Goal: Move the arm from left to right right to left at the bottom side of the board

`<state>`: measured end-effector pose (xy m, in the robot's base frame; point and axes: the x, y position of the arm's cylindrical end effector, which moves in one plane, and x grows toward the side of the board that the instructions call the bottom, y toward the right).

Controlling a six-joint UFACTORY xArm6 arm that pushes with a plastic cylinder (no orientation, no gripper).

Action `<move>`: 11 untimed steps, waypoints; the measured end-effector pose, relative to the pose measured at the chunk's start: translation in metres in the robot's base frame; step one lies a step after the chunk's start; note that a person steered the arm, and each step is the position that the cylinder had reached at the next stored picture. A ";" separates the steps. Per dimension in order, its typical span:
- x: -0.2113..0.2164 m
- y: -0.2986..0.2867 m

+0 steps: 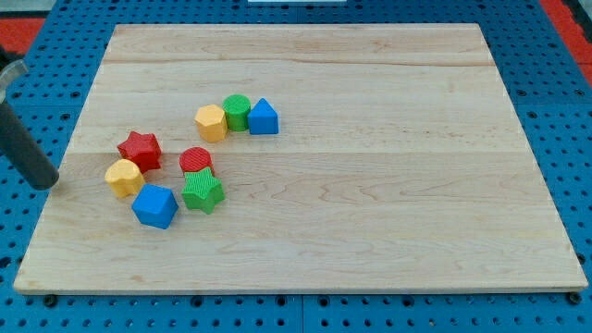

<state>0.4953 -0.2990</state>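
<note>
My tip (44, 184) sits at the view's left edge of the board (370, 231), about mid-height, right at the rim where the wood meets the blue pegboard tabletop (555, 102). The rod slants up toward the view's top left and runs out of frame. No gripper on this arm, just the rod, so nothing opens or closes.

Nearest blocks lie to the view's right of my tip: yellow block (124, 178) near it, not touching; red star (140, 150) just above that yellow one, touching or nearly so. Blue cube (154, 205) just below and right of the yellow block. Green star (202, 191) beside the blue cube, with the red cylinder (195, 159) pressed against its top.

Second cluster further up and right, well apart from my tip: yellow hexagon (212, 122), green cylinder (237, 112), blue block (264, 117) with a pointed top, all in a row, touching.

Bottom side of the board lies below my tip; my tip is above that strip, at the left edge.
</note>
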 end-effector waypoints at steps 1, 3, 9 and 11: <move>0.036 0.006; 0.077 0.102; 0.103 0.100; 0.086 0.053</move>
